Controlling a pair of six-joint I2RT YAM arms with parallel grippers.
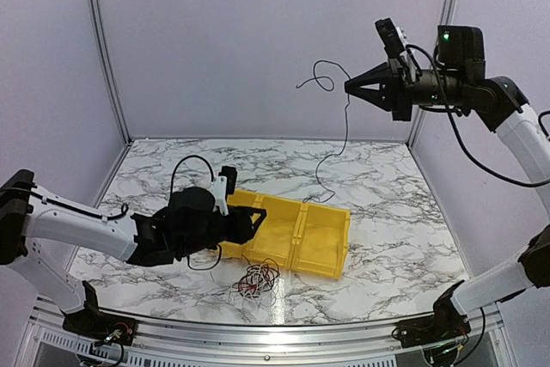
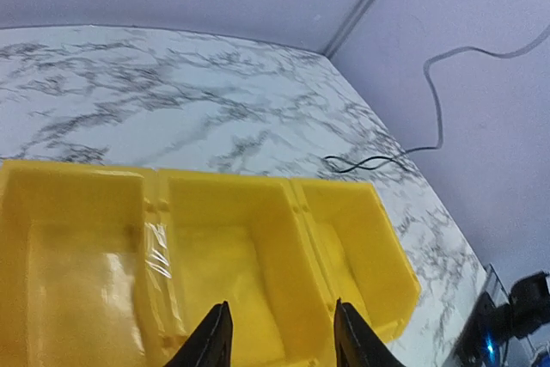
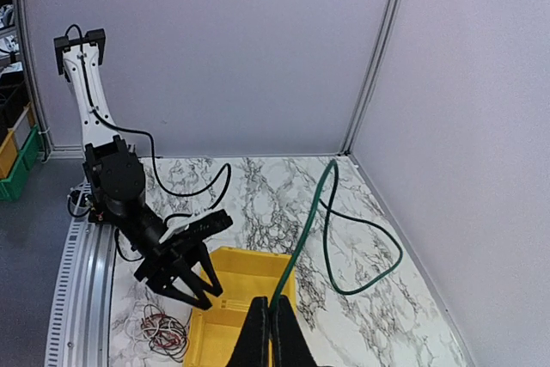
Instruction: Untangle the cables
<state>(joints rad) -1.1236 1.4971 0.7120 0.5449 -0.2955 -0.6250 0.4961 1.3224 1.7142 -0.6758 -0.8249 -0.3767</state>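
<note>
My right gripper (image 1: pixel 348 86) is raised high at the back right, shut on one thin dark cable (image 1: pixel 347 126) that hangs down to the table behind the yellow bin (image 1: pixel 320 269). In the right wrist view (image 3: pixel 271 303) the cable (image 3: pixel 309 229) looks dark green and loops over the marble. A small tangle of black, red and white cables (image 1: pixel 256 279) lies on the table in front of the bin; it also shows in the right wrist view (image 3: pixel 163 331). My left gripper (image 1: pixel 249 225) is open and empty at the bin's left end, jaws over its left compartment.
The yellow bin (image 2: pixel 378 238) has three compartments with nothing in them and lies across the middle of the marble table. Grey walls close the back and sides. A metal rail (image 1: pixel 275 333) runs along the near edge.
</note>
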